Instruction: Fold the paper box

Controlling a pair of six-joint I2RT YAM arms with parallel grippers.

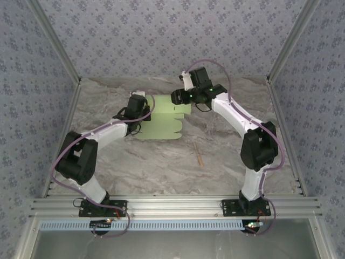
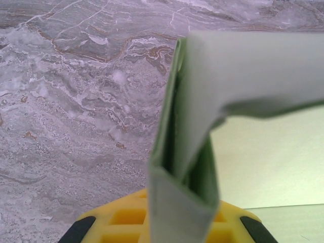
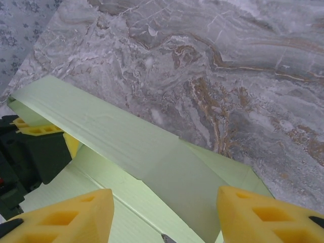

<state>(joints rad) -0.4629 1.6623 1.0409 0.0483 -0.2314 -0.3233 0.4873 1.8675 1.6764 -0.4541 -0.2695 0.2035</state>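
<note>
Partly folded paper box [image 1: 164,123] at mid-far bench [image 1: 161,167], pinched by the left arm.

The box is mostly a flat pale green sheet lying on the bench, with its notched edge toward the right arm. A long flap [image 3: 116,144] at the sheet's far edge is raised and runs left to right. The left fingers [image 2: 124,217] are clamped together on the doubled card at the flap's left end. The right fingers [image 3: 66,217] stand apart over its right end. A thin stick [image 1: 199,154] lies just near-right of the sheet.
</note>
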